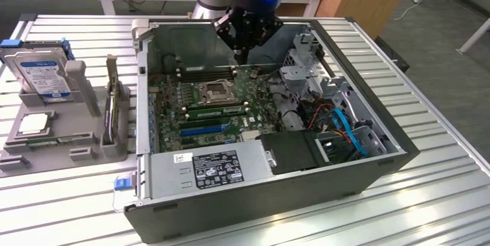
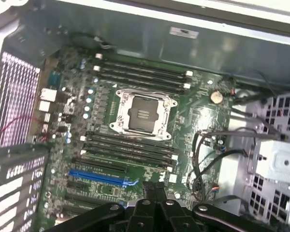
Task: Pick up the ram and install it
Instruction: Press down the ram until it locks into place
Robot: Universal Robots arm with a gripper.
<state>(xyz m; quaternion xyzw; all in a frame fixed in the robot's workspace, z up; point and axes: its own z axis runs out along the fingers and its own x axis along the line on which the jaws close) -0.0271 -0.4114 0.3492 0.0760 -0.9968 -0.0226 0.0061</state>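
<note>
Ram: long, thin green circuit-board stick point(image 1: 50, 140), standing on edge in grey holder point(image 1: 84, 153), near left. Likely light, stiff, fragile; grasp by long edges. Black gripper point(image 1: 243, 54) fully closed, holding nothing.

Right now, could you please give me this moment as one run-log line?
gripper: shut | position: above motherboard, inside open computer case | held: nothing visible
</note>
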